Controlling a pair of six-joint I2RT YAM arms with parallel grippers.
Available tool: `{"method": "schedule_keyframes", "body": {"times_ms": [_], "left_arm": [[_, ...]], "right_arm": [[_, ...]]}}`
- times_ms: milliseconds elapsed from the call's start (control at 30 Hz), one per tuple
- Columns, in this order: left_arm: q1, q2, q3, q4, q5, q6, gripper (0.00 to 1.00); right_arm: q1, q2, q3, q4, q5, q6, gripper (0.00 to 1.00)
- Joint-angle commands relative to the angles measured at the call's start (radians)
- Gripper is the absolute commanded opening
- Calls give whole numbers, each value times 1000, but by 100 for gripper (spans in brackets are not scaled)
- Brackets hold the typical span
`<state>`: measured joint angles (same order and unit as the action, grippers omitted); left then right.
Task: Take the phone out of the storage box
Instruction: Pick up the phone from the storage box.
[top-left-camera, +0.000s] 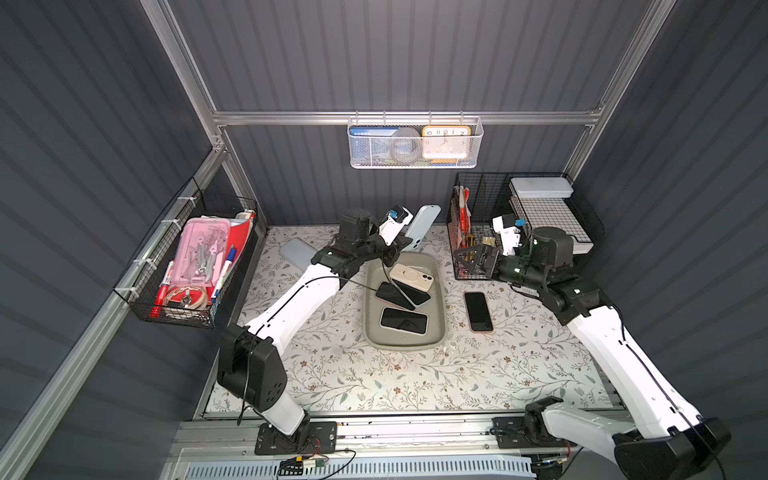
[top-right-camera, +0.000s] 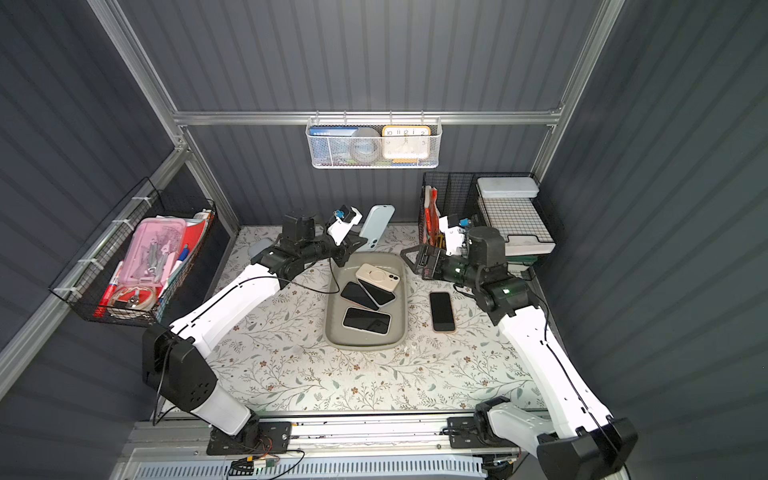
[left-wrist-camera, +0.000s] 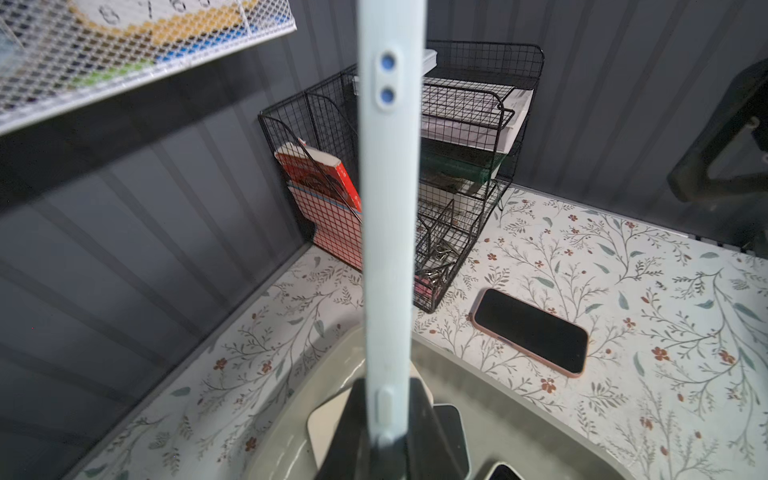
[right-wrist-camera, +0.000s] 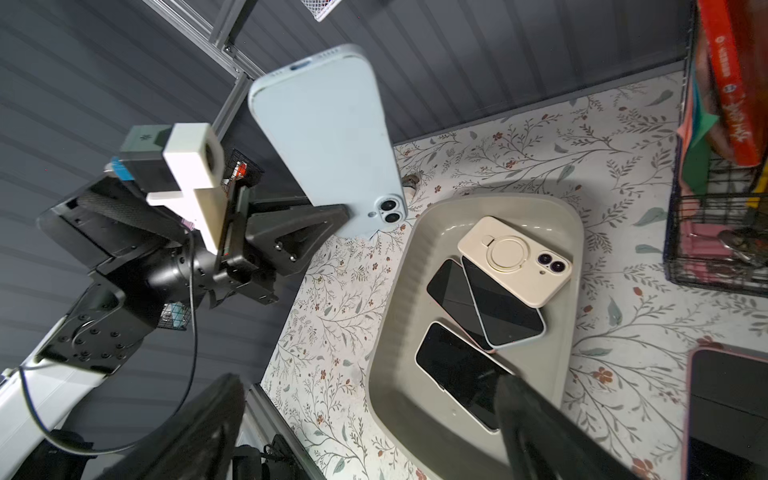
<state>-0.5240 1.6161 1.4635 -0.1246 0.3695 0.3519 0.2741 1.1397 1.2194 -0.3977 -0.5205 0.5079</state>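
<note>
Four phones (top-left-camera: 404, 320) in storage box (top-left-camera: 405, 340); lone phone (top-left-camera: 478, 311) right.

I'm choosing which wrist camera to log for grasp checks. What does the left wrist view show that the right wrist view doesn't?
Left wrist only: the pale blue phone edge-on, the whole pink-edged phone on the table. Right wrist only: the blue phone's flat back, camera end gripped by the left gripper; all four phones in the storage box. Both: blue phone, box, black wire rack.
</note>
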Motion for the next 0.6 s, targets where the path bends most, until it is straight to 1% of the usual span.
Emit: {"method": "schedule_keyframes", "body": {"times_ms": [0, 67, 233, 333, 367, 467, 533, 567], "left_arm": [[-4, -48, 17, 81, 9, 101, 0], [-4, -51, 14, 86, 12, 120, 0], [-8, -50, 3, 86, 28, 170, 0], [-19, -52, -14, 75, 28, 260, 0], [-25, -57, -17, 72, 18, 272, 0], [-25, -86, -65, 79, 51, 332, 0], [-26, -100, -97, 100, 33, 390, 0], [-27, -102, -97, 104, 17, 399, 0]], "right_arm": [[1, -1, 29, 6, 23, -29, 99], [0, 0, 29, 21, 32, -30, 99], [0, 12, 38, 28, 5, -33, 99], [0, 12, 35, 20, -9, -36, 99], [1, 10, 32, 13, -17, -33, 99], [1, -12, -6, 2, -33, -25, 98], [0, -24, -8, -14, -21, -24, 99], [0, -28, -7, -15, -27, -26, 99]]}}
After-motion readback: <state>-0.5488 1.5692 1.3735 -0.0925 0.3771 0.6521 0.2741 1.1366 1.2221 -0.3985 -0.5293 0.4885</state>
